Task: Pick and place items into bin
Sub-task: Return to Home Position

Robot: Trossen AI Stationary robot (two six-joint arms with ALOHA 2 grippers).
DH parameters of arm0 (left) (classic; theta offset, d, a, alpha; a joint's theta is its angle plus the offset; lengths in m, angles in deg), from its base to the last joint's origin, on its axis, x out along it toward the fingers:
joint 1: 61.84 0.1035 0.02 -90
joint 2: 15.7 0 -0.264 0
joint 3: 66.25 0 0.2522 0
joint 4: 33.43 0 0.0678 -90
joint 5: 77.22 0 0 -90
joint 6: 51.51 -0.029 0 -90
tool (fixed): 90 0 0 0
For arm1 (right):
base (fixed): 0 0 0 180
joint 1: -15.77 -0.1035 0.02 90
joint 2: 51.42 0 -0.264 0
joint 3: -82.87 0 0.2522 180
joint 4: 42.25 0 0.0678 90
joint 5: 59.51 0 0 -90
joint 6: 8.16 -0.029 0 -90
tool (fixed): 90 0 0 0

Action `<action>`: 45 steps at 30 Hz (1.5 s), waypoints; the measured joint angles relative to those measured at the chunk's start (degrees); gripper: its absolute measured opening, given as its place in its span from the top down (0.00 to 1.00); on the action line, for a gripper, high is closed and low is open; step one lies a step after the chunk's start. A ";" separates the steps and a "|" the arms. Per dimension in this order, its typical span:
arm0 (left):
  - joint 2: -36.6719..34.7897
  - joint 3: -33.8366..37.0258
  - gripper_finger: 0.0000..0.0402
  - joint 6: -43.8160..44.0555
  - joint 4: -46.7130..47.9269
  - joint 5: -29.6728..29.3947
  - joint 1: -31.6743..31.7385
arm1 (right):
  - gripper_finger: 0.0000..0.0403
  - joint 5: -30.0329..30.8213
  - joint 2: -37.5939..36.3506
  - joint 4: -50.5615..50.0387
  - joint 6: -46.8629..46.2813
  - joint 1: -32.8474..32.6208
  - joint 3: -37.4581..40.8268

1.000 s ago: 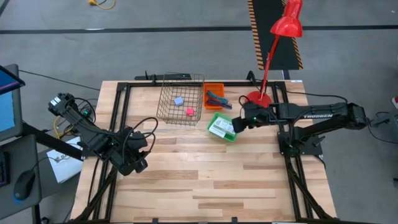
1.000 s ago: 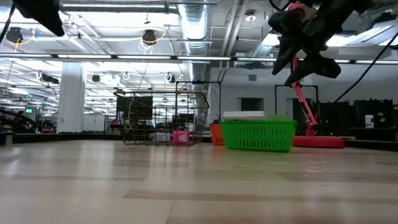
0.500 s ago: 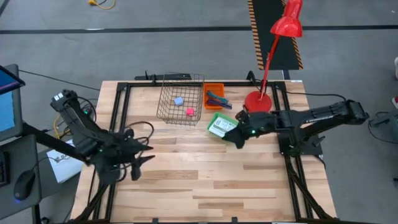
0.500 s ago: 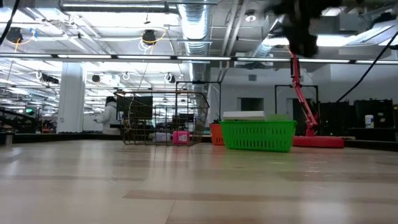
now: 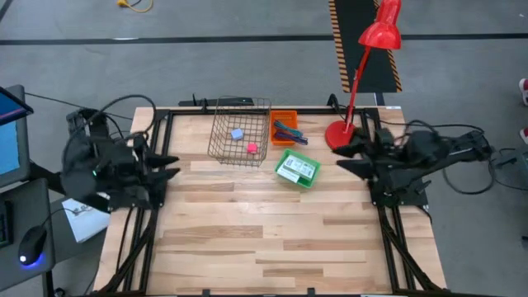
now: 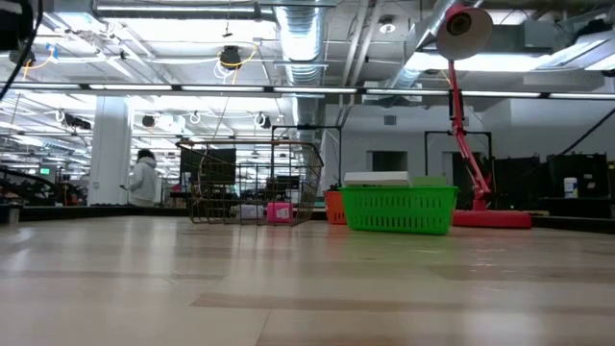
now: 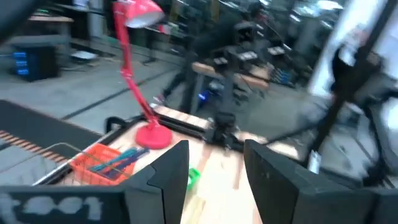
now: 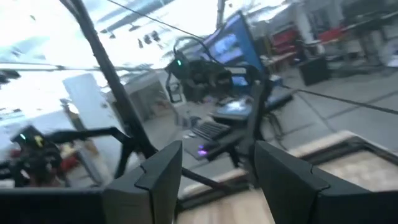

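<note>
On the table (image 5: pixel 272 239), progress: no item lies loose on the boards. You may judge the placing done, with only the parking of the arms left.
Left gripper (image 5: pixel 167 165): folded at the left edge of the table. Its jaws stand apart and hold nothing, and the left wrist view shows clear space between the fingers.
Wire basket (image 5: pixel 221 124): one, at the back of the table, left of centre.
Cubes: two, both inside the wire basket, one lilac cube (image 5: pixel 238 133) and one pink cube (image 5: pixel 252 148), lying apart.
Orange tray (image 5: pixel 285 115): one, just right of the wire basket.
Sticks (image 5: pixel 287 130): teal, blue and purple ones lie bundled in the orange tray. You cannot count them exactly.
Green basket (image 5: pixel 307 183): one, in front of the orange tray.
White packet (image 5: pixel 295 168): one face shows on top, inside the green basket. Any beneath it are hidden, so take no count.
Red lamp (image 5: pixel 340 132): one, at the back right.
Right gripper (image 5: pixel 346 155): folded at the right edge, with its jaws apart and empty.
</note>
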State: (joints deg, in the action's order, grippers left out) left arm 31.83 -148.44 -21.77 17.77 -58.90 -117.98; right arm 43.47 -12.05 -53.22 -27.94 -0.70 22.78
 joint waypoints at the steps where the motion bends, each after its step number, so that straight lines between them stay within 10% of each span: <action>1: -1.17 -0.04 0.64 -1.44 1.12 2.04 0.00 | 0.52 2.03 -1.71 -2.37 0.78 -1.10 0.00; 14: -12.80 18.22 0.64 17.25 10.14 -7.04 -2.70 | 0.53 17.12 -20.76 -9.71 8.43 -12.01 9.73; 24: -13.53 37.06 0.64 19.50 -10.03 -13.73 -10.05 | 0.54 8.77 -39.27 -2.19 14.43 -14.82 28.90; 45: -2.43 50.51 0.64 42.36 -19.39 -16.00 -23.65 | 0.54 2.49 -39.20 2.98 11.76 -16.89 43.77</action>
State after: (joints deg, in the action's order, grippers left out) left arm 29.40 -97.93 20.60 -1.62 -74.90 -141.63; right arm 45.96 -51.25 -50.24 -16.18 -17.60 66.56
